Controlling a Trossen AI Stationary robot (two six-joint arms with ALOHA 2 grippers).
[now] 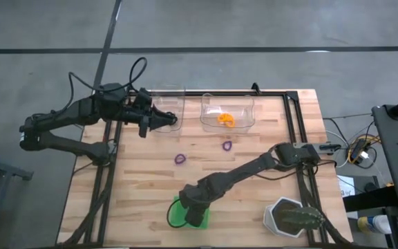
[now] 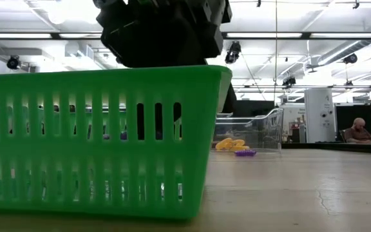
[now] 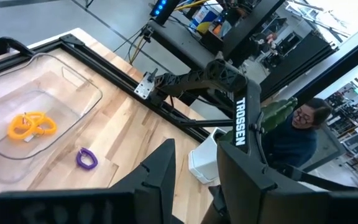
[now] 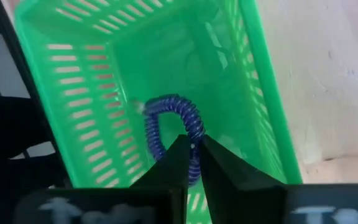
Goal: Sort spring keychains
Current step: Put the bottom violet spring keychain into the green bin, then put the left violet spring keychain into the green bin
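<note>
My right gripper point(image 4: 195, 151) hangs over the green slotted tray point(image 4: 73, 93) near the table's near edge point(image 1: 176, 211) and is shut on a blue-purple spring keychain point(image 4: 166, 115). Two purple keychains point(image 1: 179, 159) point(image 1: 226, 145) lie flat on the wood at mid-table. Orange keychains point(image 1: 226, 119) lie in the right-hand clear tray point(image 1: 244, 111). My left gripper point(image 1: 163, 119) hovers open at the left clear tray point(image 1: 168, 102), holding nothing. My right gripper pinches the blue-purple keychain by one end of its coil point(image 4: 194, 163) between its two fingertips, coming from above and pointing down into the green tray. The rest of the coil curves away in a loop point(image 4: 160, 109) inside the tray; whether it touches the floor I cannot tell.
A white hexagonal pot with a green plant point(image 1: 292, 216) stands at the table's near right corner. A black frame point(image 1: 292, 131) runs along the table's far and right sides. In the low view the green tray's wall point(image 2: 95, 142) fills the foreground. A person sits in the room beyond point(image 2: 358, 131).
</note>
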